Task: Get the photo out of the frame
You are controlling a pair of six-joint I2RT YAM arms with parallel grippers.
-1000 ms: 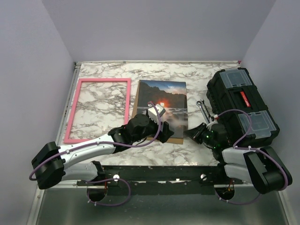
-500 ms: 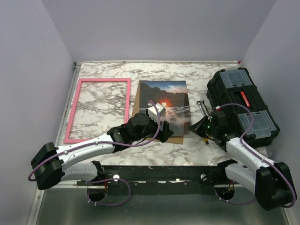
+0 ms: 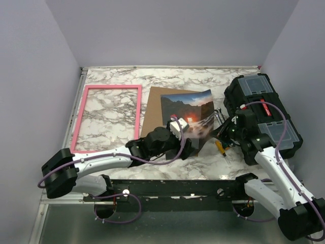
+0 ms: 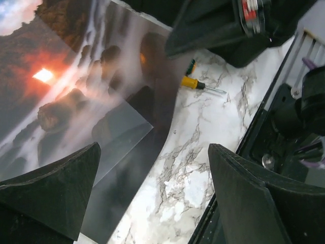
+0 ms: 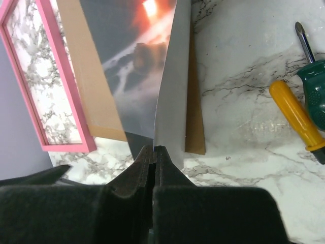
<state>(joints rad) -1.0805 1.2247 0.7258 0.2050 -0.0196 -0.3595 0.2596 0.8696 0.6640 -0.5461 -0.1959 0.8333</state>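
**Already free of the frame, the print hangs by one edge**

Plainly the photo (image 3: 185, 109) is out of the frame (image 3: 112, 87). The pink rectangle lies alone at the left of the top view with marble showing through it. The print sits at centre, over the brown backing board (image 3: 155, 109). Its right side is raised off the board and curled, while its lower left part lies near or on the board.

The right pincer (image 5: 154, 150) is clenched on the photo's thin right-hand edge. In its wrist view the two fingers meet flat on the photo's edge, with the sheet rising away from them. The left pincer (image 4: 152, 152) is released, with its fingers spread wide above the print's lower part and the marble surface (image 3: 203, 79). Whether they touch the sheet I cannot tell.

By its bend, the photo looks light, thin and limp, and it sags under its own weight from a single hold. The glossy face probably slides easily between pads, and a hard fold would likely leave a crease.

The very edge seems the best place to hold it, pinched flat as it is now. A second hold on the opposite edge would stop the curl.

A yellow-handled screwdriver (image 5: 294, 114) lies to the right of the board, and the black toolbox (image 3: 261, 117) stands further right.
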